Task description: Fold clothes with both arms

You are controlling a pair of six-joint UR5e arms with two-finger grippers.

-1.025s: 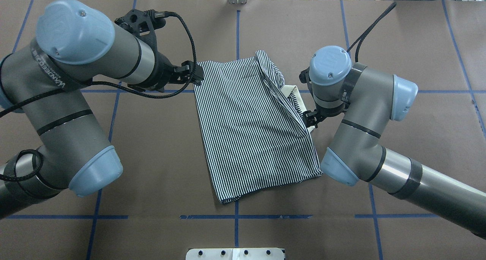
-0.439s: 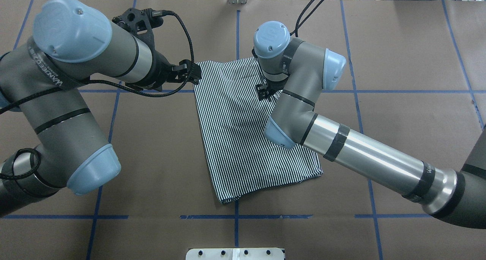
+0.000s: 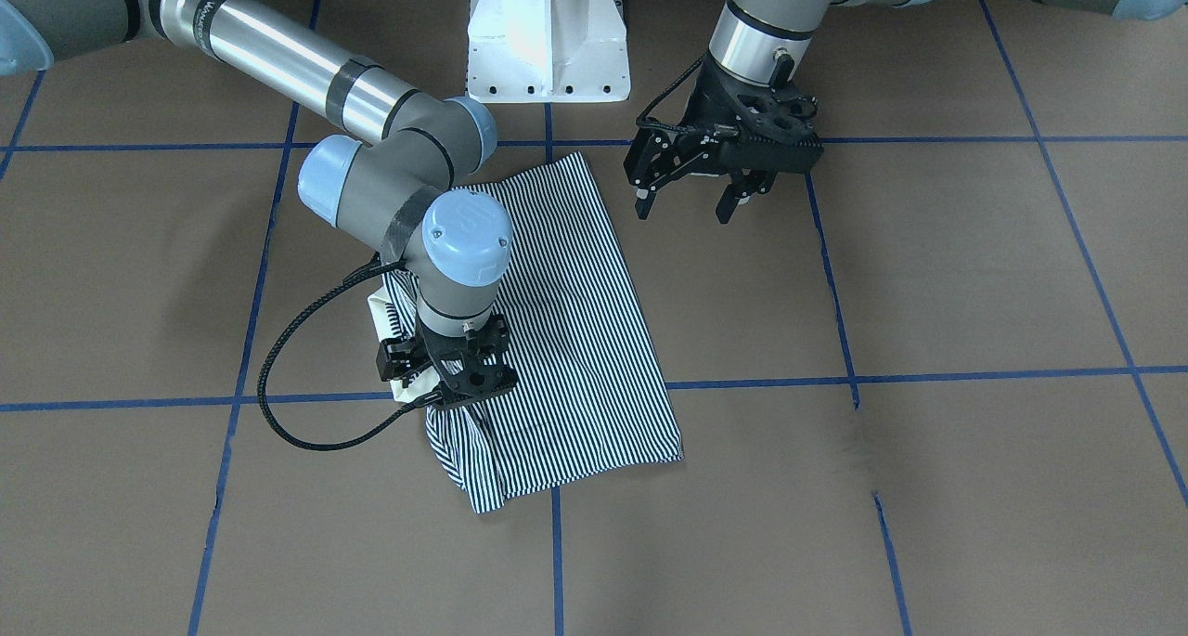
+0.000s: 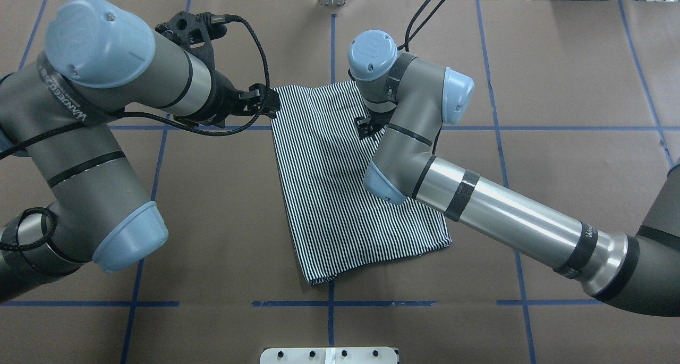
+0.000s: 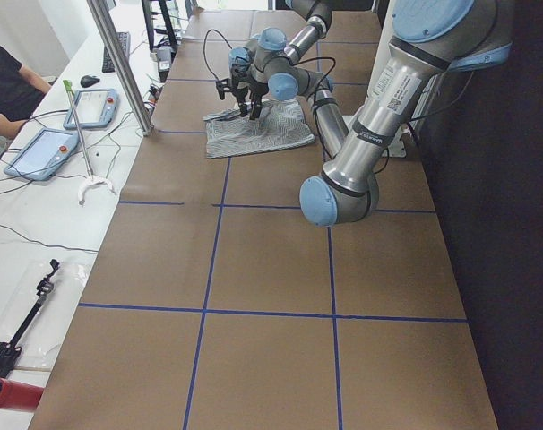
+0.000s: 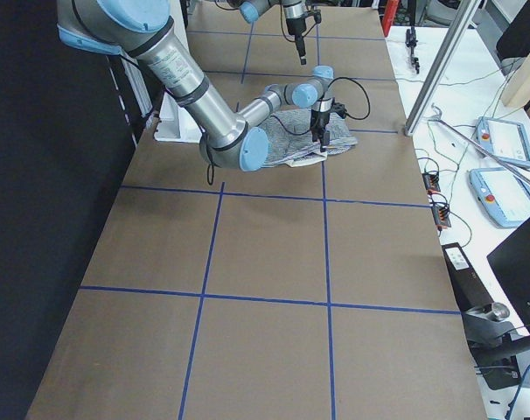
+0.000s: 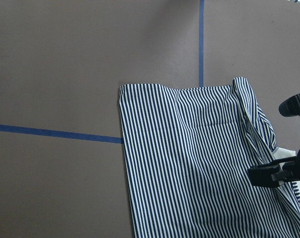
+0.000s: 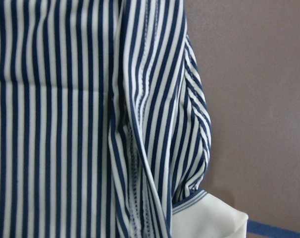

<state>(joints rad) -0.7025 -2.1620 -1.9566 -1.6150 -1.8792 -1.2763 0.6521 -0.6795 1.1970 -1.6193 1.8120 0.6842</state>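
Shirt [image 4: 329, 194] under right arm [image 4: 404, 151], white pedestal [image 3: 548, 42] near.

right gripper [image 3: 436, 387] fingertips hidden from above, shirt [image 3: 575, 320] collar mostly covered

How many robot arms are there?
2. The left arm ends beside the striped shirt's far left corner; the right arm reaches over the shirt's right side. None seem hidden.

On the table [image 3: 928, 292], the polo shirt [image 3: 575, 339] lies under the right gripper [image 3: 444, 385] and to the right of the left gripper [image 3: 684, 204], apart from it.
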